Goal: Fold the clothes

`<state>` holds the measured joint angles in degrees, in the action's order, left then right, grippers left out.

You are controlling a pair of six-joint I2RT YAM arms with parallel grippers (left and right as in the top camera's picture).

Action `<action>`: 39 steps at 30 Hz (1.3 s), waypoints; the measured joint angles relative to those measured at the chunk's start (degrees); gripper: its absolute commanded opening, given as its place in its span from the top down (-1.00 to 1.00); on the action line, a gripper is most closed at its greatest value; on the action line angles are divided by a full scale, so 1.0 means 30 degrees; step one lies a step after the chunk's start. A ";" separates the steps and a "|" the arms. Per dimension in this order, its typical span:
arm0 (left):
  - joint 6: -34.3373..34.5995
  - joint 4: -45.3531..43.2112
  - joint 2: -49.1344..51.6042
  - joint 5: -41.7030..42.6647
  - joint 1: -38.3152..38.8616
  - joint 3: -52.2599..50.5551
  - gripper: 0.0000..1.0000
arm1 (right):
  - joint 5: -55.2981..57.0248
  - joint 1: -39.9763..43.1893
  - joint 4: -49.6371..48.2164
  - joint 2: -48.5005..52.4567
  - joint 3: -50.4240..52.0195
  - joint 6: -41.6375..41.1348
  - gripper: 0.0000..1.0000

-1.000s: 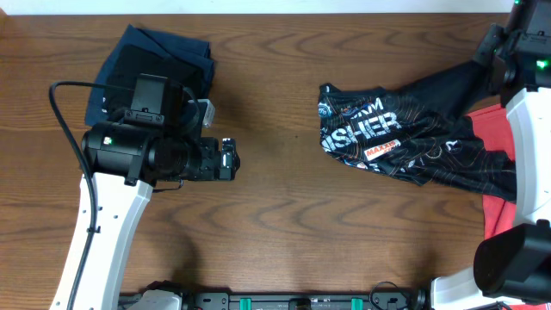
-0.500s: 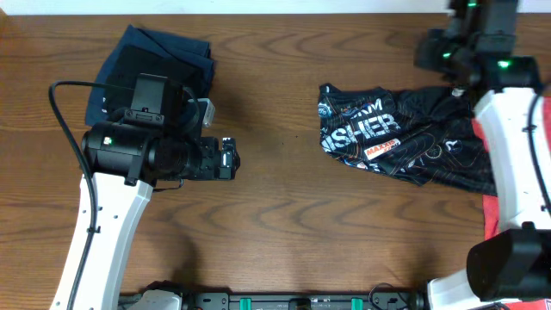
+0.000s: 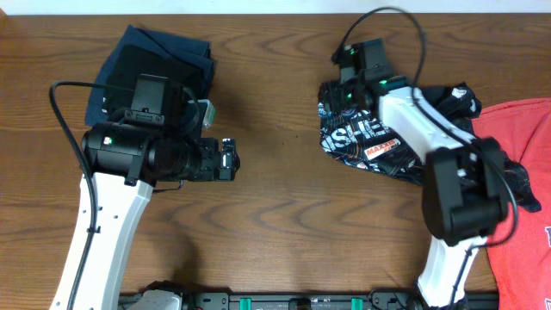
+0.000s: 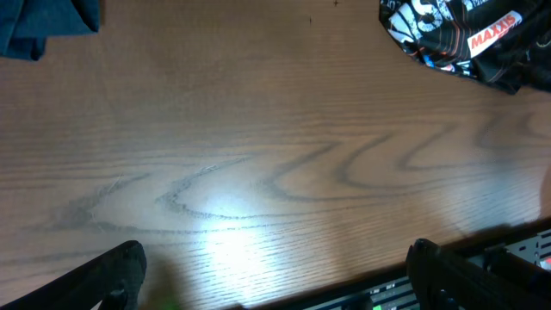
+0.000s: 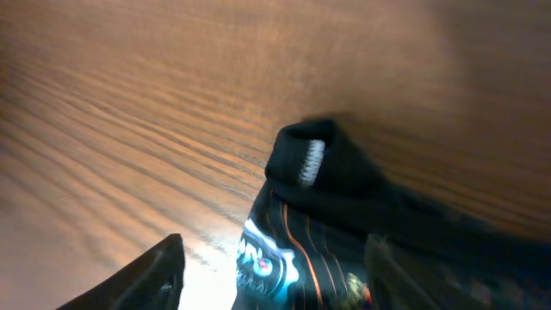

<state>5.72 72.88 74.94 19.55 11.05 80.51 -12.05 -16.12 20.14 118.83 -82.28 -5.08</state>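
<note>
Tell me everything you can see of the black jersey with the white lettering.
The black jersey lies crumpled, not yet folded, on the wooden table, right of centre. The fabric looks slick and sporty, printed with white lettering, thin orange and white contour lines and an orange MAXXIS logo. A turned-over corner shows white zip teeth. Its right end meets the red T-shirt. The right arm crosses above it, and the right tool hangs open at the zip corner; whether they touch cannot be told.

Black jersey at 2 o'clock: thin orange-white contour lines, white lettering, small red logo patch. Red T-shirt at 3 o'clock. Navy and black folded garments at 10 o'clock. Brown table, dark wavy wood grain.
</note>
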 measured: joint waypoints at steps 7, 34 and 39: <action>0.0000 0.0051 0.0000 0.0000 0.0000 0.0000 -0.96 | 0.0328 -0.0197 -0.0933 0.1260 0.0044 0.0474 0.97; 0.0000 -0.0452 0.0000 0.0007 0.0000 0.0000 -0.96 | -0.1698 -0.1319 0.0029 -1.4090 -0.1319 0.2761 0.98; 0.0000 -0.0488 0.0000 0.0000 0.0000 0.0000 -0.96 | -0.0284 -0.1311 0.2091 -1.3245 -0.1137 0.2769 0.85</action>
<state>5.72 71.42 74.94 19.55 11.05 80.51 -12.91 -20.05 26.41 79.09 -85.69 3.22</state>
